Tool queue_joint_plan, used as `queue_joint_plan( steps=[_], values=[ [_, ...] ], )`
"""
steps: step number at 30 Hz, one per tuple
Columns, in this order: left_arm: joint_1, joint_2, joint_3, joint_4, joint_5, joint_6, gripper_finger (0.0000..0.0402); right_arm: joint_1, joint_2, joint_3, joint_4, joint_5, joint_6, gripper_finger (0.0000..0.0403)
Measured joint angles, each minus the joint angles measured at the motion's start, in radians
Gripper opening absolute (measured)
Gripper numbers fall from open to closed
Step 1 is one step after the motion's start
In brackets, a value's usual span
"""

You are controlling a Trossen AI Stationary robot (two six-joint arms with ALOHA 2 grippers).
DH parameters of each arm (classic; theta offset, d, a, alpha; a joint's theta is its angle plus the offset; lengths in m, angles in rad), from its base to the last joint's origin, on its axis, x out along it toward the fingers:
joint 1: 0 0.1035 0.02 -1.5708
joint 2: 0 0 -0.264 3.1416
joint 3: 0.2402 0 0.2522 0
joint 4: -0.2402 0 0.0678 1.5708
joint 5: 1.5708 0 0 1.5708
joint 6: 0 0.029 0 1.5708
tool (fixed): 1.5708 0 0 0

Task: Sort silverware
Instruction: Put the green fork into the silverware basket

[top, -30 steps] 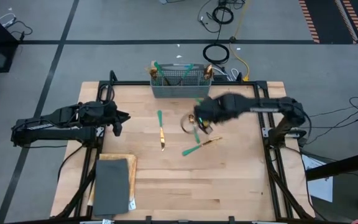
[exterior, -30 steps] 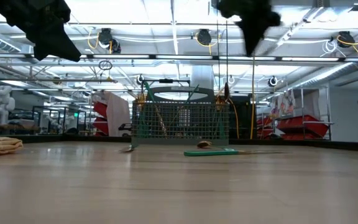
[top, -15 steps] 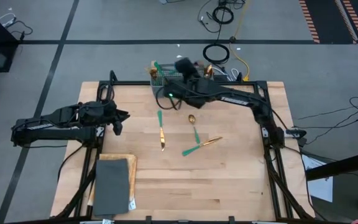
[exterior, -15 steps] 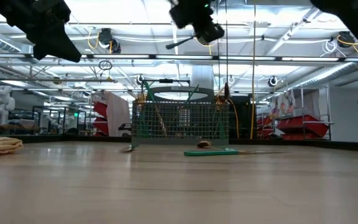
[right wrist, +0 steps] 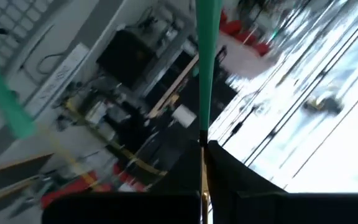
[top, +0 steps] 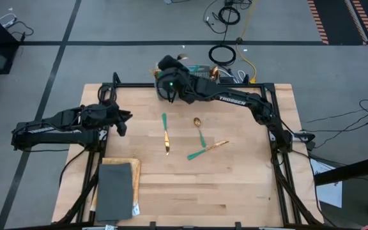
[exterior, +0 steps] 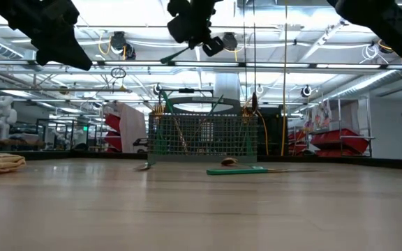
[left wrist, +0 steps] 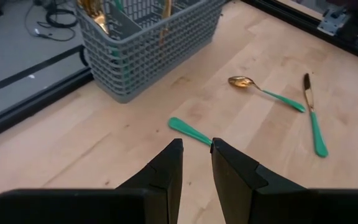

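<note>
Right gripper (top: 167,83): high over the basket's left end, at about 12 o'clock of the table; jaws clenched on a teal-handled utensil (right wrist: 207,56), its handle jutting forward past the fingers; head hidden.
Left gripper (top: 121,125): waits above the table's 9 o'clock side; jaws parted a little, grasping nothing.
Wire mesh basket (top: 200,76): at the far edge, 12 o'clock, with several gold-and-teal pieces standing inside.
Knife (top: 165,133): flat on the wood near centre, handle toward 12 o'clock.
Spoon (top: 199,128): just to its 3 o'clock side, bowl toward 12.
Third piece (top: 206,150): lies slanted, just at the spoon's 6 o'clock.
Dark slab (top: 115,191): at 7 o'clock.
</note>
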Motion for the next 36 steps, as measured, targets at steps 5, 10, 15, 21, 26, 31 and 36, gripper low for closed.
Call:
queue_joint_plan(
  steps=[5,10,15,21,26,31,36],
  values=[
    [0.0,0.0,0.0,0.003,-0.013,0.0,0.009,-0.039,0.0,-0.018,0.131,-0.042,-0.146,0.0],
    [0.0,0.0,0.0,0.003,-0.013,0.0,0.009,-0.062,0.0,-0.018,0.165,-0.085,-0.28,0.0],
    [0.0,0.0,0.0,0.003,-0.02,0.007,0.009,-0.067,0.0,-0.018,0.162,-0.117,-0.338,0.0],
    [0.0,0.0,0.0,0.008,-0.029,0.006,0.009,-0.076,0.049,-0.018,0.15,-0.124,-0.361,0.0],
    [0.0,0.0,0.0,0.029,-0.032,0.011,0.009,-0.079,0.101,-0.019,0.17,-0.14,-0.36,0.0],
    [0.0,0.0,0.0,0.055,-0.032,0.03,0.009,-0.091,0.114,-0.018,0.184,-0.146,-0.359,0.0],
    [0.0,0.0,0.0,0.057,-0.032,0.03,0.009,-0.099,0.13,-0.018,0.153,-0.16,-0.372,0.0]
  ],
)
